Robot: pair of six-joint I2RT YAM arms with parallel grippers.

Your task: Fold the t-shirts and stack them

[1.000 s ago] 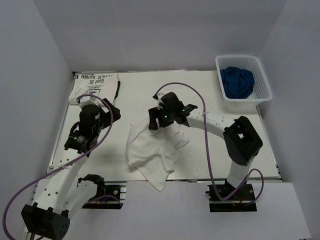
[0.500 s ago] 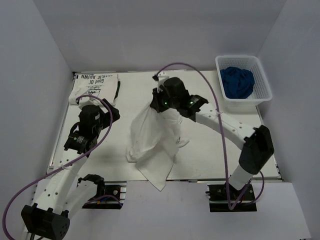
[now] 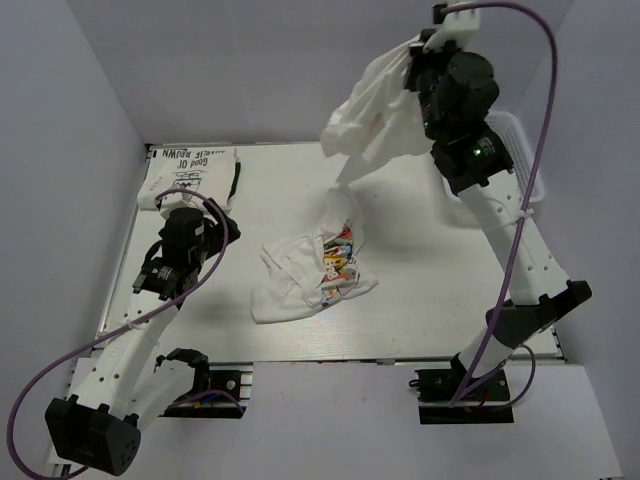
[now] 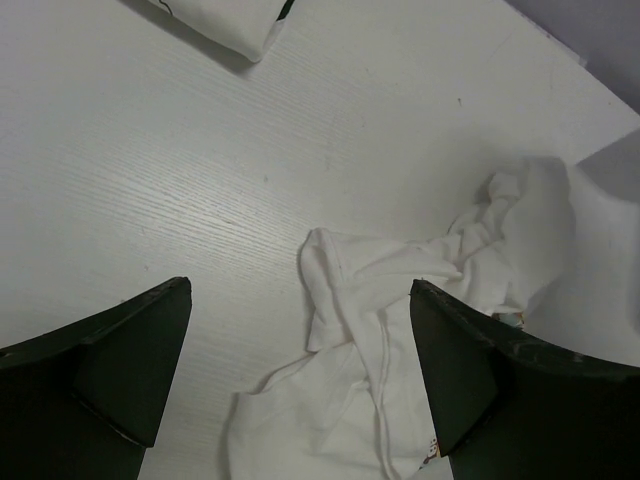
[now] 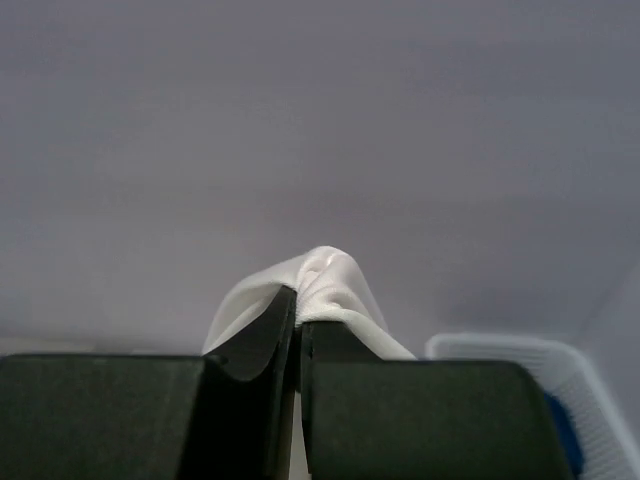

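My right gripper (image 3: 416,55) is raised high at the back right, shut on a bunch of a white t-shirt (image 3: 375,120). The right wrist view shows the cloth (image 5: 330,272) pinched between the closed fingers. The shirt hangs free above the table, where another white shirt (image 3: 300,278) lies crumpled with a colourful print (image 3: 338,262) showing. My left gripper (image 3: 215,228) hovers open left of that heap (image 4: 400,300), with nothing between its fingers (image 4: 130,360). A folded white t-shirt with black lettering (image 3: 190,168) lies at the back left corner.
A white mesh basket (image 5: 500,348) at the back right holds a dark blue t-shirt (image 5: 566,430); in the top view my right arm hides most of it. The folded shirt's corner (image 4: 230,20) shows beyond the left fingers. White walls enclose the table (image 3: 420,290).
My right gripper closed on the white t-shirt at mid-table and lifted it high toward the back right, uncovering the colourful print. The left arm barely moved.
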